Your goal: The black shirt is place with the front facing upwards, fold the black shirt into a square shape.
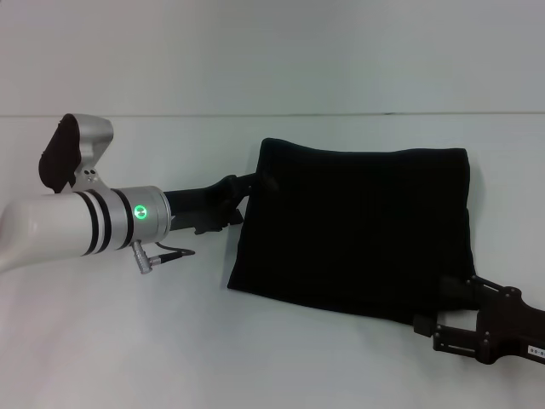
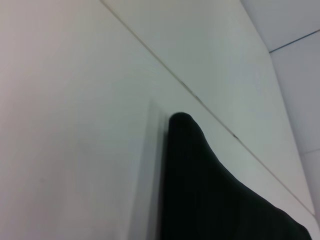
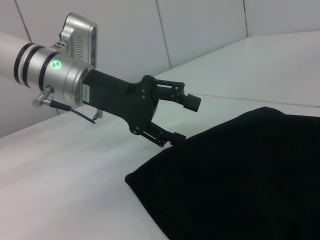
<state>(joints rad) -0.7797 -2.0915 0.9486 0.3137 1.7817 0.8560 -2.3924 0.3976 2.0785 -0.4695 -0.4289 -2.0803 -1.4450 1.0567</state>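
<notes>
The black shirt (image 1: 358, 221) lies folded in a rough square on the white table (image 1: 128, 341), plain black side up, with no print or label showing. My left gripper (image 1: 247, 200) is open at the shirt's left edge near the far corner. The right wrist view shows it (image 3: 185, 120) with one finger raised and the other touching the cloth edge (image 3: 250, 170). My right gripper (image 1: 436, 305) is open at the shirt's near right corner, its fingers on either side of the edge. The left wrist view shows only a corner of the shirt (image 2: 210, 200) on the table.
The white table's far edge (image 1: 170, 115) runs in front of a pale wall. My left arm (image 1: 77, 226) reaches in from the left. Nothing else lies on the table.
</notes>
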